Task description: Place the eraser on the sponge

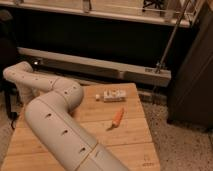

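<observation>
Wooden table point(135, 142) | white labelled item point(114, 96), writing unreadable | pincer point(11, 107) far left beside arm point(55, 125), state cannot tell

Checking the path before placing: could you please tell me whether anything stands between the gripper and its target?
Cannot tell: the gripper, striped eraser and blue sponge are all out of view; the bulky white robot arm hides the wooden table's left. Only a white labelled oblong item and an orange carrot-like piece show, at right.

One camera looks down from above the arm point(55, 125) onto the wooden table point(135, 135), jaws hidden left.
</observation>
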Controlling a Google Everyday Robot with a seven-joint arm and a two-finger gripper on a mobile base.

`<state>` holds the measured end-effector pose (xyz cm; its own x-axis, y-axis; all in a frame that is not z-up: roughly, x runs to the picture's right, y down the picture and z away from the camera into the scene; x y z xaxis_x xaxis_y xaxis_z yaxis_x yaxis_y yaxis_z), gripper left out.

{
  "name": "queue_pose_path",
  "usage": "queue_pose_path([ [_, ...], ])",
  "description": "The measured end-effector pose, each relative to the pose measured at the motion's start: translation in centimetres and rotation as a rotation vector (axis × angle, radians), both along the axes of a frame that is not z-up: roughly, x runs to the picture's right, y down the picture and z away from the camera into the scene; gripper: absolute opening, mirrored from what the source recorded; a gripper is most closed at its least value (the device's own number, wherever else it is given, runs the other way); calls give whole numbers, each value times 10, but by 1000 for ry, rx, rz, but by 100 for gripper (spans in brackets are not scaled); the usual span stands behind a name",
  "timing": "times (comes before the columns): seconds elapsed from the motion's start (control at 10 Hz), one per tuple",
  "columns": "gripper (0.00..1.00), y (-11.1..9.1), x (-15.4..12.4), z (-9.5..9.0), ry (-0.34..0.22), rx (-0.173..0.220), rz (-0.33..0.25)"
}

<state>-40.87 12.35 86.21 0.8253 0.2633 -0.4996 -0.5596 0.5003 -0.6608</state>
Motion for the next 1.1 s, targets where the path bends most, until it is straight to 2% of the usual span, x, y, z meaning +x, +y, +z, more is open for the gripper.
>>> queue_pose_path([
  [0.4,49,4,7,0,-23,-12,-17],
  [0.7,76,11,9,-1,-38,-36,-17],
  [0.8,80,13,10,-1,-41,-44,-17],
  [1.1,80,13,11,-3,-45,-46,-23],
])
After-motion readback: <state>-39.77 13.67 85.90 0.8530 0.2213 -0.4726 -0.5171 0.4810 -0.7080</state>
